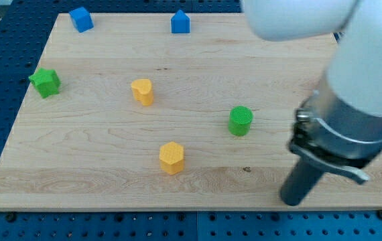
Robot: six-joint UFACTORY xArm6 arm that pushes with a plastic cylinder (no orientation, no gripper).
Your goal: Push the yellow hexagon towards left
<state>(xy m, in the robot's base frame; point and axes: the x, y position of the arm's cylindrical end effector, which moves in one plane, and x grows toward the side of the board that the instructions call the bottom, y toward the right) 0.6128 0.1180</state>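
Note:
The yellow hexagon [172, 158] sits on the wooden board [110, 167] a little below the middle. My tip [290, 200] rests on the board near the view's bottom right, far to the right of the hexagon and slightly lower. Nothing lies between them. The tip touches no block.
A yellow heart-like block [143, 92] lies above the hexagon. A green cylinder [240, 121] lies up and right of the hexagon. A green star [45, 82] sits at the left edge. A blue cube [81, 19] and a blue house-shaped block [180, 22] sit at the top. The arm's body [352, 100] covers the right side.

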